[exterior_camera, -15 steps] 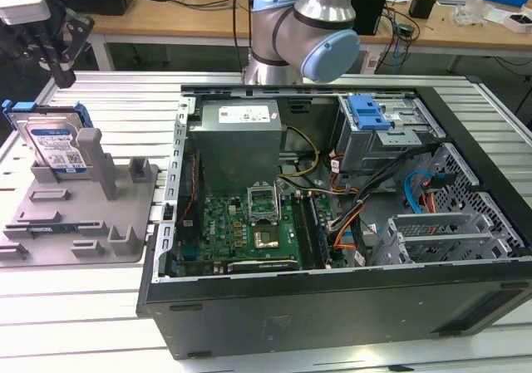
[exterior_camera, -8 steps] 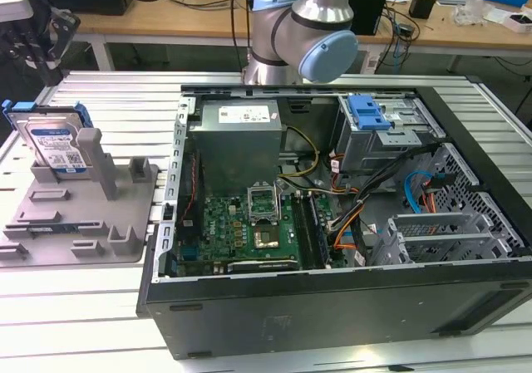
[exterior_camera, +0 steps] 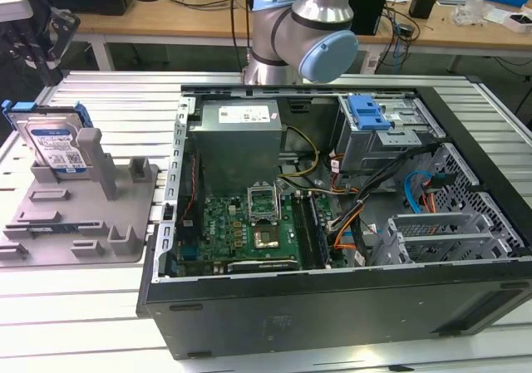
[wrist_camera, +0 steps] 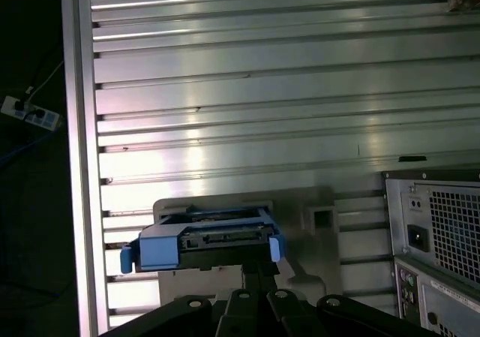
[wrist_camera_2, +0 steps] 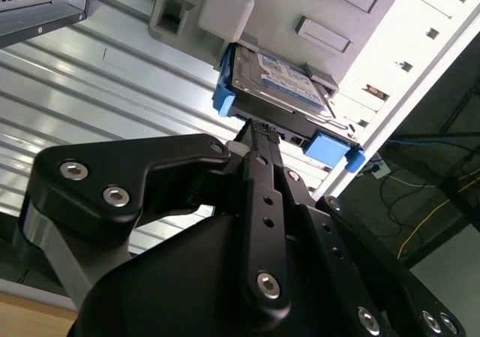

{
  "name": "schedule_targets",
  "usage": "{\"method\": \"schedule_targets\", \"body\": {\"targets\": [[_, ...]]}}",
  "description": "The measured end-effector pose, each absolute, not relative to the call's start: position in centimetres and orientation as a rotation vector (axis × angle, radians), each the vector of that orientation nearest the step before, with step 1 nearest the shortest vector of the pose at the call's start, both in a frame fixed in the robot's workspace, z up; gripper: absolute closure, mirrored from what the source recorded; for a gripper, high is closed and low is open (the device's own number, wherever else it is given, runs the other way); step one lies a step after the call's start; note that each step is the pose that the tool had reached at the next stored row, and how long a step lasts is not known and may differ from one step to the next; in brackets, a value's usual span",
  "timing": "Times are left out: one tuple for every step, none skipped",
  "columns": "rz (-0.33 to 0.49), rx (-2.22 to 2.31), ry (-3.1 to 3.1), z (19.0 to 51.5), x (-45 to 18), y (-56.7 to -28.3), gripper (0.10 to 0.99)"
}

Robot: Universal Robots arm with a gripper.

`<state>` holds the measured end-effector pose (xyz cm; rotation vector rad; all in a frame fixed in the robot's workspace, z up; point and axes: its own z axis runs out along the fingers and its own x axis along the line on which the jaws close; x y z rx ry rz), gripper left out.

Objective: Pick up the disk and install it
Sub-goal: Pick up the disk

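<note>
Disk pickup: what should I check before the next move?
1. The disk stands in the grey tray: ok.
2. The blue carrier is on the disk: ok.
3. The end effector points at the disk's edge in both wrist views: ok.
4. The end effector touches the disk: no.
5. The computer case is open: ok.

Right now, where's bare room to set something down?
Free: ribbed table in front of the grey tray, and the strip on the exterior view's right of the case. Crowded: cables inside the case; disk stands on the tray.
</note>
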<state>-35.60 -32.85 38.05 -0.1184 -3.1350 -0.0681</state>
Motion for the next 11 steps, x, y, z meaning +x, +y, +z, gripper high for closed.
{"method": "schedule_targets", "body": {"targets": [[-0.068, -0.118, -3.135, 38.05, -35.6, -32.85, 0.98], [-0.068, -0.118, -3.135, 38.05, -35.6, -32.85, 0.98], [-0.068, -0.118, -3.135, 38.05, -35.6, -32.85, 0.98], [-0.068, -0.118, -3.135, 38.05, -35.6, -32.85, 0.98], [-0.068, -0.115, -3.135, 38.05, -35.6, -32.85, 0.98], [-0.068, -0.096, -3.135, 38.04, -35.6, -32.85, 0.98], [-0.068, -0.013, -3.136, 38.02, -35.6, -32.85, 0.98], [-0.068, 0.077, -3.134, 37.98, -35.6, -32.84, 0.98], [-0.067, 0.115, -3.132, 37.96, -35.6, -32.84, 0.98], [-0.067, 0.144, -3.13, 37.95, -35.6, -32.85, 0.98], [-0.067, 0.177, -3.128, 37.94, -35.6, -32.85, 0.98]]}}
